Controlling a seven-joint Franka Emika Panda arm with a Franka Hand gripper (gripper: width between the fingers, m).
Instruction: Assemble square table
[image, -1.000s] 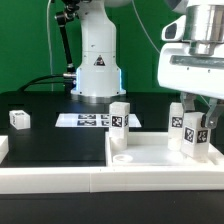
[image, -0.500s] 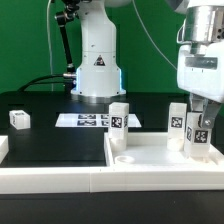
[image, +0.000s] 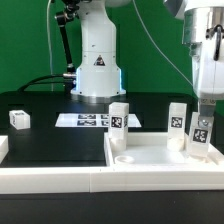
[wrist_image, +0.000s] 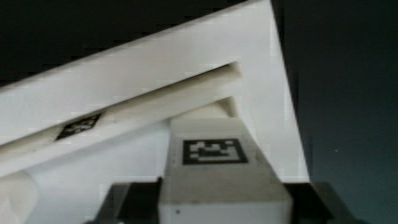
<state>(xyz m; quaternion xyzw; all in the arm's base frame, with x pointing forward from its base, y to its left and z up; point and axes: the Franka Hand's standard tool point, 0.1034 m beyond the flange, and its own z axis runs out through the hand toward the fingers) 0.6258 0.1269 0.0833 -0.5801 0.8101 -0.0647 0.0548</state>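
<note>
In the exterior view, the white plastic square tray-like tabletop (image: 150, 158) lies on the black table (image: 50, 140), near and toward the exterior view's right, with its raised rim upward. The gripper (image: 203, 118) hangs over the tray's right side. Its dark fingers (image: 210, 112) are closed narrowly on a small white tagged block, the held leg (image: 200, 134). This leg is upright with its lower end inside the tray; whether it is seated there I cannot tell. Just beside it, toward the exterior view's left, stands a second upright leg (image: 177, 120). A third upright leg (image: 119, 117) stands at the tray's far left corner. A loose fourth leg (image: 19, 118) sits on the table well apart, at the exterior view's left. The marker board (image: 85, 120) lies flat in front of the white robot base (image: 98, 60). A long white rail (image: 50, 180) edges the table's near side.

In the wrist view, the held leg (wrist_image: 214, 150) shows its tag to the camera. The gripper (wrist_image: 214, 200) has its fingers (wrist_image: 128, 205) against the leg's two sides. Beyond lies the tabletop (wrist_image: 125, 110), which carries a small black-and-white tag (wrist_image: 80, 127).
</note>
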